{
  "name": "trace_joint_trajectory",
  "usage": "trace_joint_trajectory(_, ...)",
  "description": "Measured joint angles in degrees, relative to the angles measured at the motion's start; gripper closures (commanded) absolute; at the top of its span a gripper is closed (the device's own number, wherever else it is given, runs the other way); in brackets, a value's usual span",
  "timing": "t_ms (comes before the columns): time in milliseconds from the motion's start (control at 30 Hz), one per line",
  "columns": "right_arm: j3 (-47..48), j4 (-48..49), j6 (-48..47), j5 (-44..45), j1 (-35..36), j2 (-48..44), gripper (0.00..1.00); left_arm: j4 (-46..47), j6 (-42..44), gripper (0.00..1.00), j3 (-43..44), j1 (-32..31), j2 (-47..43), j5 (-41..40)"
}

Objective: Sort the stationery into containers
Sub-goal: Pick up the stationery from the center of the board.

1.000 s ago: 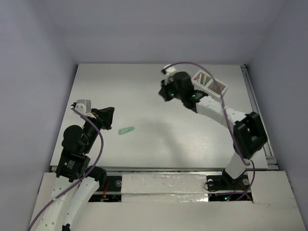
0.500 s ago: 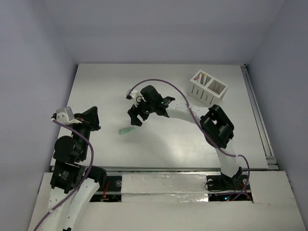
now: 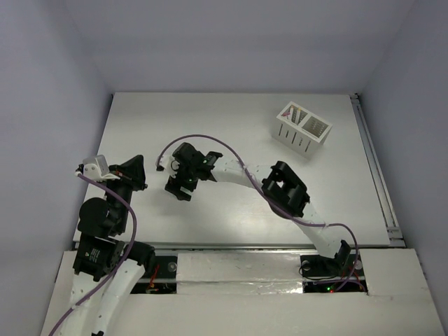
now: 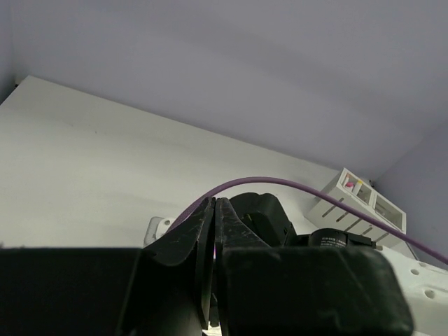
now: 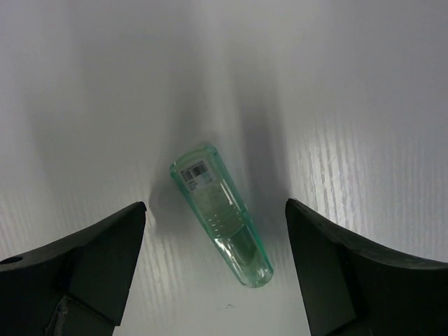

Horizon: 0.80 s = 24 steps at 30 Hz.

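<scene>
The right arm is no longer up by the holder (image 3: 302, 128) at the far right of the counter (image 3: 210, 119). It now stretches across to the left half, and the right end effector (image 3: 179, 185) hangs directly over the spot where the mint-green piece (image 5: 220, 213) lies. From above, the piece is hidden under it. The wrist camera shows the piece flat on the counter, lying on a slant with its labelled wide end away from the camera. It sits between the two fingers and touches neither.

Those jaws, shut a second ago, now stand wide apart and hold nothing, which suggests a delivery is over and the next pickup has begun.

The left arm is also pulled back from the piece toward its own side. The left end effector (image 3: 133, 171) is closed tight with nothing between its fingers, leaving this item to the right arm.

Pens (image 4: 352, 183) with pink and yellow caps already stand in one compartment of the holder. The mint-green piece appears to be the only item left loose on the counter. What remains is to come down, close across its narrow width and carry it to the holder.
</scene>
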Motion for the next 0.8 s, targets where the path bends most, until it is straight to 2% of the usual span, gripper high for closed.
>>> trace_joint_trajectory(67, 1.4, -0.5, -0.6, 0.8, 0.0, 0.8, 0.23, 0.0, 0.0, 0.99, 0.0, 0.0, 0.0, 0.2)
trace_joint_trajectory(133, 1.8, -0.6, -1.3, 3.1, 0.0, 1.4, 0.34, 0.0, 0.0, 0.99, 0.0, 0.0, 0.0, 0.4)
trace_joint_trajectory(200, 1.6, 0.4, -1.5, 6.6, 0.1, 1.4, 0.51, 0.0, 0.0, 0.99, 0.0, 0.0, 0.0, 0.5)
trace_joint_trajectory(233, 0.9, 1.6, -1.5, 8.0, 0.1, 1.4, 0.55, 0.0, 0.0, 0.99, 0.0, 0.0, 0.0, 0.6)
trace_joint_trajectory(300, -0.5, 5.0, -1.8, 12.4, 0.3, 1.0, 0.71, 0.0, 0.0, 0.99, 0.0, 0.0, 0.0, 0.7)
trace_joint_trajectory(367, -2.7, 8.6, -2.1, 15.9, 0.4, 0.3, 0.82, 0.0, 0.0, 0.99, 0.0, 0.0, 0.0, 0.8)
trace_joint_trajectory(400, -3.9, 10.2, -2.1, 17.4, 0.4, -0.2, 0.92, 0.0, 0.0, 0.99, 0.0, 0.0, 0.0, 0.9)
trace_joint_trajectory(433, -5.2, 11.6, -2.0, 18.8, 0.5, -0.7, 0.96, 0.0, 0.0, 0.98, 0.0, 0.0, 0.0, 0.9)
trace_joint_trajectory(633, -11.8, 17.9, 3.3, 23.1, 0.3, -3.8, 0.98, 0.0, 0.0, 0.97, 0.0, 0.0, -0.3, 1.1)
trace_joint_trajectory(800, -23.5, 20.1, 11.3, 26.6, -3.0, -14.2, 1.00, 0.2, 0.2, 0.94, 0.0, 0.0, -0.4, 1.6)
